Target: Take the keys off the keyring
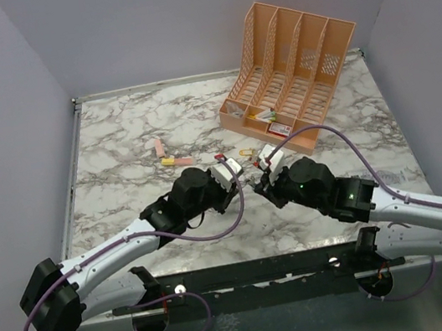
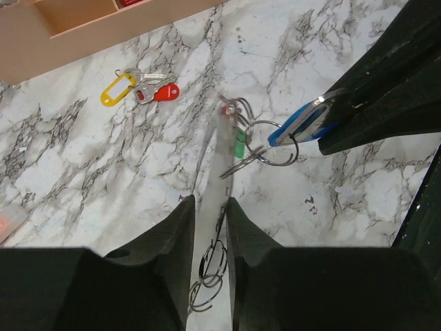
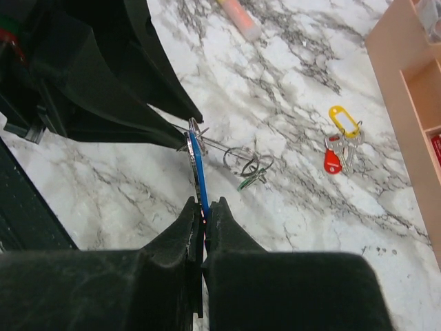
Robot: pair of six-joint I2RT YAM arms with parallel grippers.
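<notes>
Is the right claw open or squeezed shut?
Shut. In its wrist view the right gripper clamps the thin blue tag from both sides, with no gap showing.

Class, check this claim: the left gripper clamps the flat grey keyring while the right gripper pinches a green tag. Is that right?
Not quite: the right gripper pinches the blue tag, seen in the right wrist view. The left gripper is opening around the keyring, not clamping it.
</notes>
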